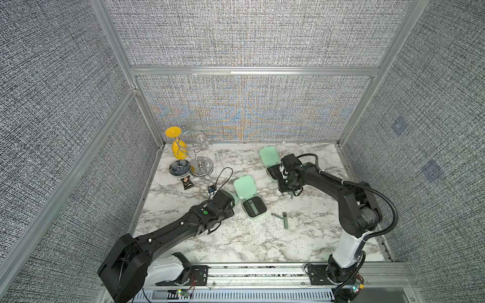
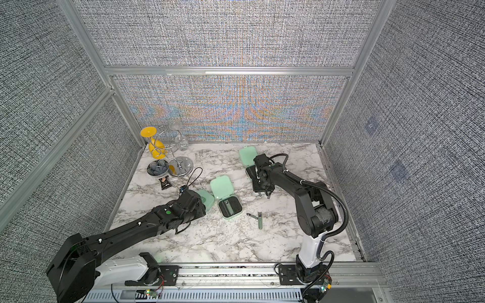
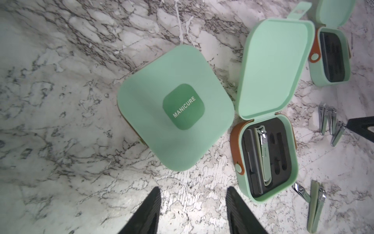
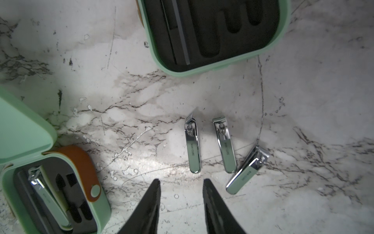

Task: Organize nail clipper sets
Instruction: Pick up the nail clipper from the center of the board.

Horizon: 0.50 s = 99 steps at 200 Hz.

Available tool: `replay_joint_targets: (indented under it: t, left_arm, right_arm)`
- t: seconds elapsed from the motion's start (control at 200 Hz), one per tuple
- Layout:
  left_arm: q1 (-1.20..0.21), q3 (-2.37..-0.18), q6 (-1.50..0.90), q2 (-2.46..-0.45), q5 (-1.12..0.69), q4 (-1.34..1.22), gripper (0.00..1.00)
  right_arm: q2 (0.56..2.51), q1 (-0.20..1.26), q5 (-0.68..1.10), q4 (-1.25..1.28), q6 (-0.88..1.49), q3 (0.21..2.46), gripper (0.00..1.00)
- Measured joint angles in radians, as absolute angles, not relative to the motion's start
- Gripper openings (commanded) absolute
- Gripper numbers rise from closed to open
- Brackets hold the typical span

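Lying shut: closed case [image 3: 176, 107] is sitting lid-up on the tabletop [image 3: 60, 101], showing "MANICURE" in white on a dark green square.
Open case [image 3: 273, 66]: is lying just beside it, holding one clipper [image 3: 263, 154].
Loose clippers [image 4: 192, 145]: are carrying lettering too small to read.
Left pincer [image 3: 192, 189]: is hovering spread, empty.
Right pincer [image 4: 181, 181]: is hovering spread, empty, near those clippers.
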<state>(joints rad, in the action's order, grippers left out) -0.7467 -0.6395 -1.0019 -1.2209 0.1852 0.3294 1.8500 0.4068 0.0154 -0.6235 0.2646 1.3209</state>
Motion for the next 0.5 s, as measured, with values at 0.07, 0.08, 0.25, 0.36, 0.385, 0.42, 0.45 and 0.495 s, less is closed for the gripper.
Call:
replay_joint_targets:
  t: [0.07,0.08,0.25,0.36,0.385,0.42,0.45,0.495]
  left_arm:
    - [-0.736,-0.635,-0.999,-1.236,0.179,0.318,0.54]
    - [-0.735,-0.635,-0.999,-1.238,0.178,0.316,0.54]
    - [-0.718,-0.635,-0.994,-1.262,0.154,0.287,0.53]
    - [-0.713,-0.63,-0.994,-1.263,0.146,0.282,0.53]
    - [-0.711,-0.628,-0.994,-1.263,0.146,0.281,0.53]
    - [-0.71,-0.626,-0.994,-1.263,0.147,0.279,0.53]
    - [-0.71,-0.625,-0.994,-1.263,0.146,0.279,0.53]
    - [-0.709,-0.624,-0.994,-1.263,0.144,0.279,0.53]
  right_arm:
    - [1.872,0.407,0.011,-0.624,0.268,1.337,0.39]
    - [1.875,0.407,0.011,-0.625,0.268,1.34,0.39]
    - [1.925,0.406,0.005,-0.629,0.276,1.37,0.37]
    - [1.949,0.406,0.002,-0.633,0.276,1.38,0.35]
    - [1.953,0.406,0.0,-0.632,0.276,1.382,0.34]
    - [1.958,0.406,-0.001,-0.632,0.279,1.383,0.34]
    - [1.962,0.406,-0.004,-0.633,0.279,1.385,0.34]
    - [1.969,0.405,-0.005,-0.632,0.279,1.386,0.33]
